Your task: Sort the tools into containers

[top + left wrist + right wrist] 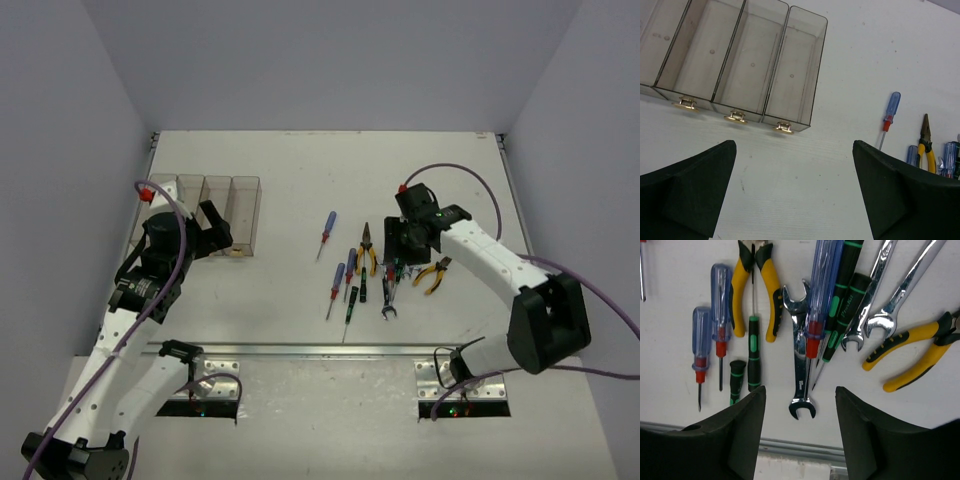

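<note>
Four joined clear bins (205,205) stand at the left and look empty in the left wrist view (740,60). My left gripper (214,236) is open and empty just in front of them (795,190). The tools lie in a cluster at centre right. My right gripper (405,245) is open and empty above them (800,435). Between its jaws lies a silver wrench (799,370) with a blue/red screwdriver (820,295) across it. Two more wrenches (867,305) lie to the right, with yellow pliers (910,352) beyond. Other pliers (756,285) and black/green screwdrivers (754,350) lie to the left.
One blue/red screwdriver (326,232) lies apart, left of the cluster, and also shows in the left wrist view (890,112). A metal rail (330,349) runs along the table's near edge. Grey walls close the table on three sides.
</note>
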